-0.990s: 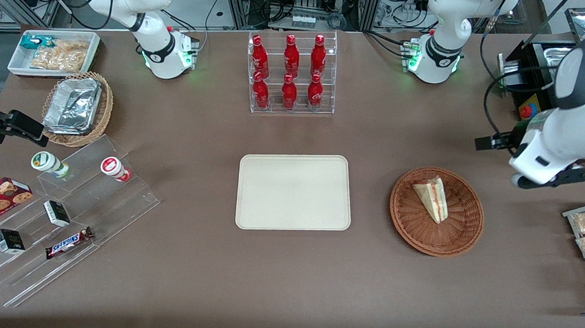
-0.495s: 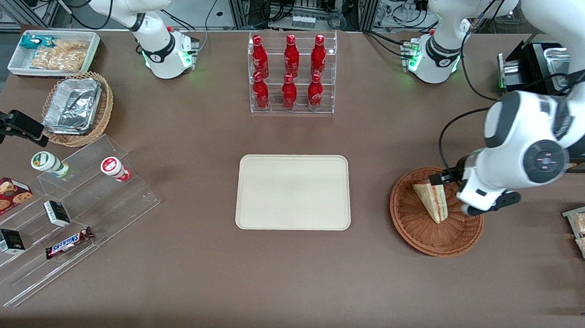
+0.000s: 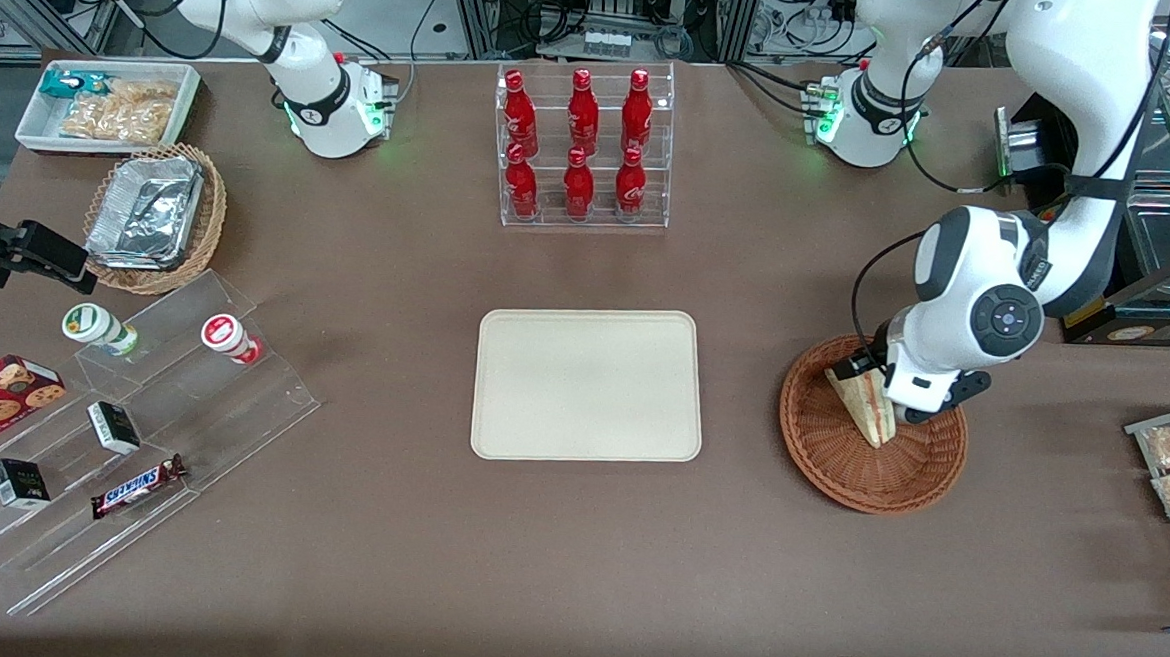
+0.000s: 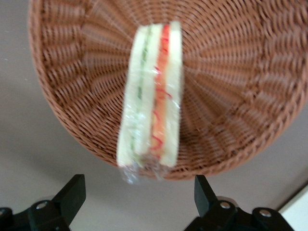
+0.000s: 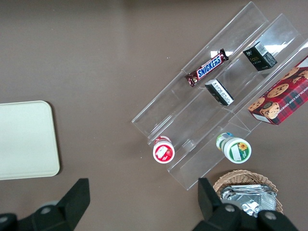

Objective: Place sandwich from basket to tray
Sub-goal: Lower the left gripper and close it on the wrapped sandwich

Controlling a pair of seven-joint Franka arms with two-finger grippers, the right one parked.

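Wicker basket (image 3: pixel 868 464) now sits under our tool (image 4: pixel 137 199), which has swung in above the sandwich (image 4: pixel 151 96), fingers apart; we judge the grasp comes next, tray (image 3: pixel 587 384) waiting.

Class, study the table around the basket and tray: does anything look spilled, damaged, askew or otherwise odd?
Nothing stands out. The sandwich lies intact in its wrap in the basket, the tray sits flat and bare, and the open pincer hovers over the sandwich without touching it.

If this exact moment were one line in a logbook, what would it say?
phase: reach | claw: open, above sandwich, not touching | sandwich: in basket | tray: holds nothing
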